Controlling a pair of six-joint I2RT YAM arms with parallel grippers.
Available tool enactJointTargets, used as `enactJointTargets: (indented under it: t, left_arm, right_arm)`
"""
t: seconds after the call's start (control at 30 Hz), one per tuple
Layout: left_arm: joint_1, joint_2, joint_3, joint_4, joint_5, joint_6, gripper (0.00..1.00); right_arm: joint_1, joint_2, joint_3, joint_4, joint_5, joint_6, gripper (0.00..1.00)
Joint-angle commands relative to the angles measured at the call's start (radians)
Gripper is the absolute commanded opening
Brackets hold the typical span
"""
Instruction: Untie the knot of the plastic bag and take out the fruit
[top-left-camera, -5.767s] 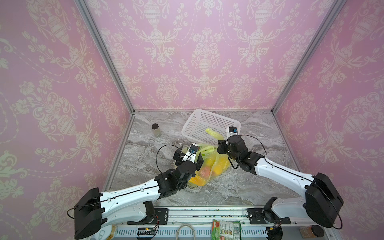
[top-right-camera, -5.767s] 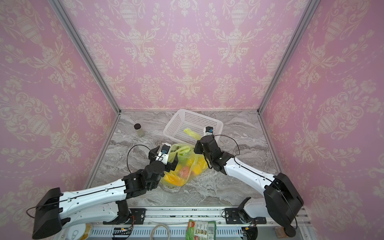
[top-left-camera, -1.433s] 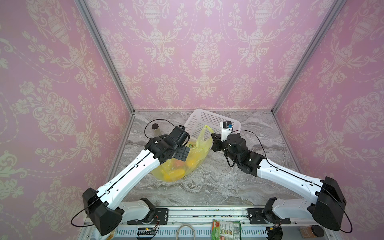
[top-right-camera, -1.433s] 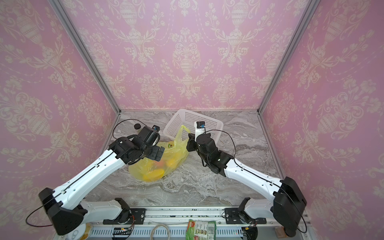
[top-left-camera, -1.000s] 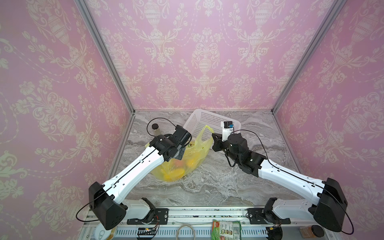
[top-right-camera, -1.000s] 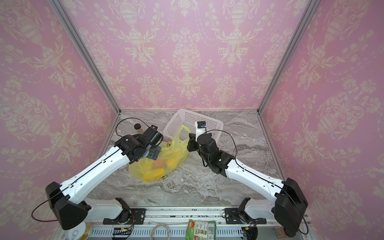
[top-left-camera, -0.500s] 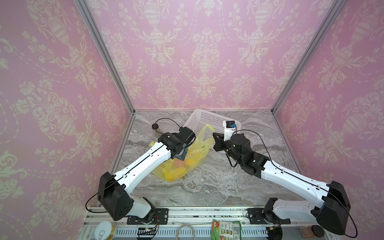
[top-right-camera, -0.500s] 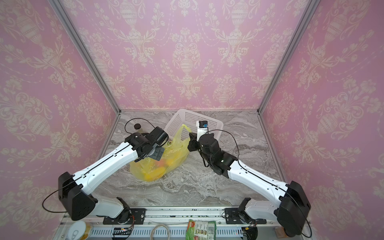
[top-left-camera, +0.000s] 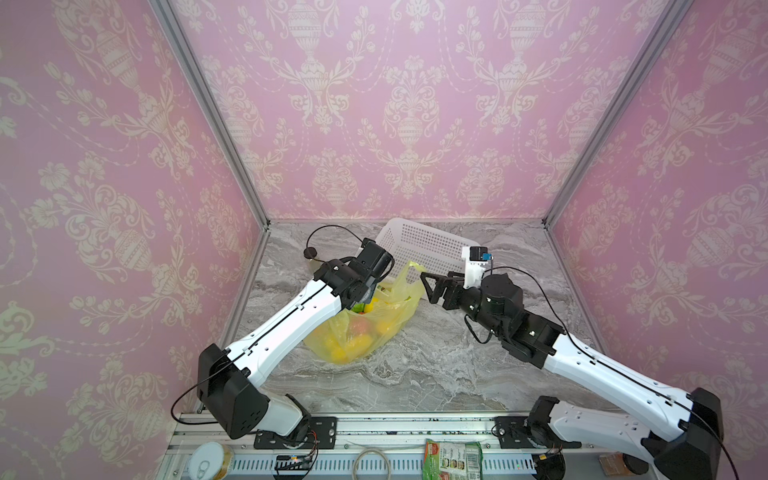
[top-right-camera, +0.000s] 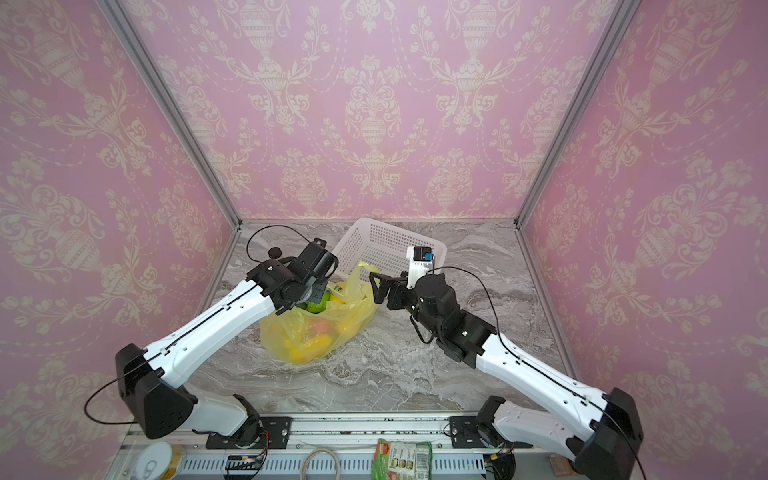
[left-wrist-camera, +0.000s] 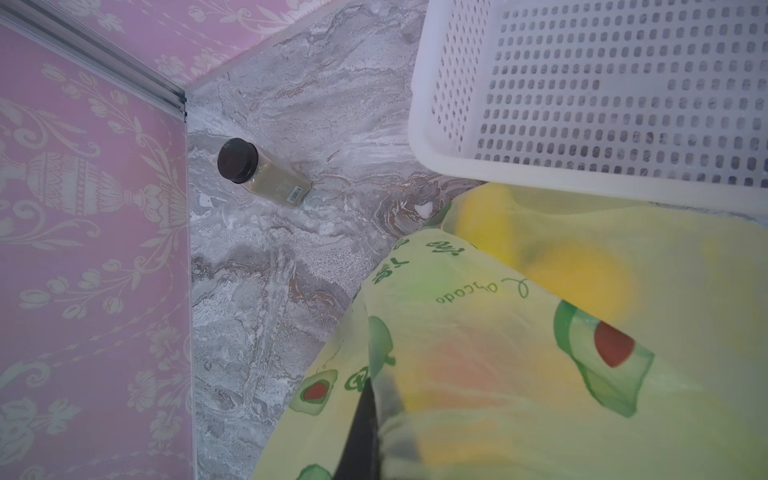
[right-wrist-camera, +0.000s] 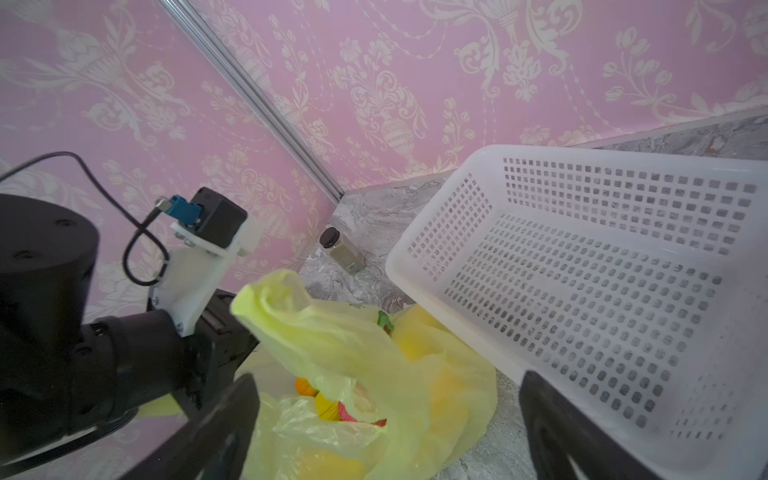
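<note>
— Left hand (left-wrist-camera: 374, 424)?
— Closed, sunk into the mouth of the plastic bag (top-left-camera: 397, 311), just beside the white basket's (top-left-camera: 419, 245) near wall. Only one dark finger (left-wrist-camera: 361, 440) seen through the film; cannot tell what, if anything, is pinched.
— Right hand (top-left-camera: 432, 287)?
— Spread wide, holding nothing, also on the basket's near side, close to a handle loop (right-wrist-camera: 282, 299) standing free.
— Fruit (right-wrist-camera: 328, 405)?
— Inside the bag on the table (top-left-camera: 415, 365): yellow, orange, red and green pieces, glimpsed through the gaping mouth and the film.
— Any writing?
— Green script (left-wrist-camera: 478, 291) reading "avocado" as far as the folds allow, among halved-avocado prints; small characters beside it too blurred to read. Off the basket's side, toward the wall corner, a black-capped bottle (left-wrist-camera: 266, 178) with a barcode label, text illegible.
</note>
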Motion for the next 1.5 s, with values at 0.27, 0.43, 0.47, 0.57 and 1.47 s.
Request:
enactJointTargets:
  t: [0.27, 0.43, 0.47, 0.57, 1.47]
  left_arm:
    - [0.17, -0.012, 0.116, 0.077, 0.061, -0.002, 0.0]
    - [0.198, 0.074, 0.344, -0.001, 0.08, 0.035, 0.0]
    - [0.199, 0.087, 0.38, -0.016, 0.084, 0.039, 0.0]
    - [0.197, 0.112, 0.491, -0.067, 0.076, 0.047, 0.0]
    - [0.083, -0.492, -0.283, 0.002, -0.05, -0.178, 0.0]
  right_arm:
    - [-0.003, -0.083, 0.056, -0.041, -0.205, 0.163, 1.0]
    - [-0.011, 0.006, 0.096, -0.04, -0.29, 0.106, 1.0]
    - [-0.015, 0.018, 0.107, -0.056, -0.305, 0.085, 1.0]
    - [-0.017, 0.028, 0.105, -0.058, -0.307, 0.013, 1.0]
    - [0.487, 0.397, 0.201, 0.04, -0.038, -0.451, 1.0]
